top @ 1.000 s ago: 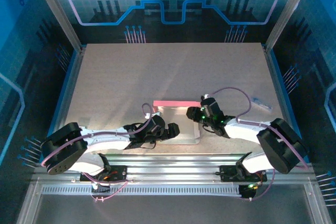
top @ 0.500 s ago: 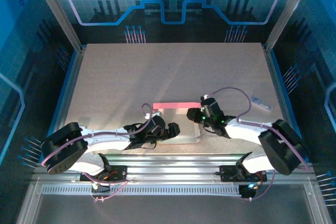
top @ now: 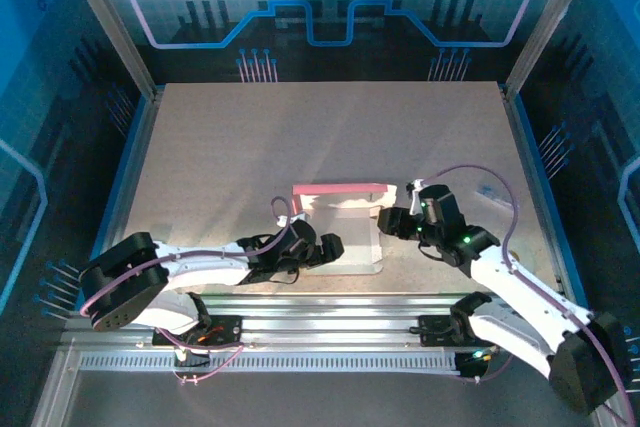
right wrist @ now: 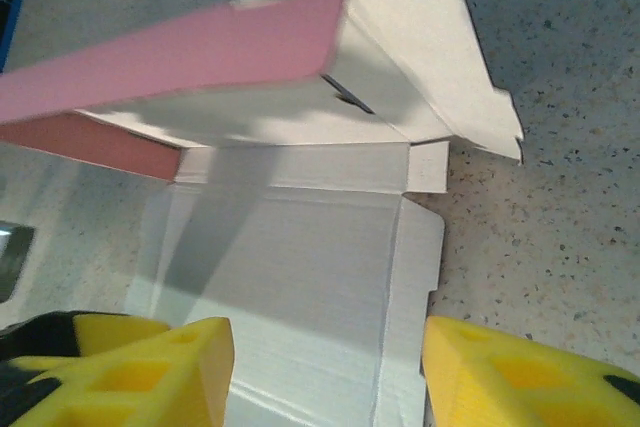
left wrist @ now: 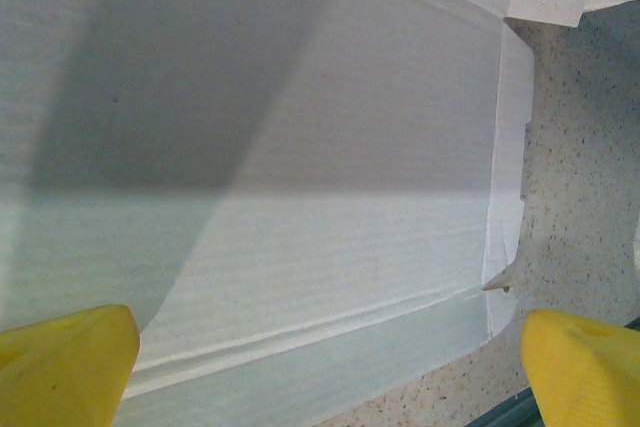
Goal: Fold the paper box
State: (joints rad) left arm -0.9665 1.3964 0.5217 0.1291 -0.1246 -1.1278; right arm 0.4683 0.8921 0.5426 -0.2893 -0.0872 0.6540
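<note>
At the front middle of the bench [top: 300, 137], paper box [top: 350, 239] lying whitish face up, pink far panel raised, long edge running left to right, left pincer [top: 322, 249] spread wide above its near-left part, empty, right pincer [top: 386, 219] partly open at its right edge, empty

Far table [top: 300, 137]: open, free passage.
Near middle: paper box [top: 345, 242], far edge raised.
Sides: left gripper [top: 335, 247], right gripper [top: 385, 219] flank it.

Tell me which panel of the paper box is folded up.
The far panel of the paper box: it stands up showing its pink face, while the wide middle panel lies flat, white side up.
</note>
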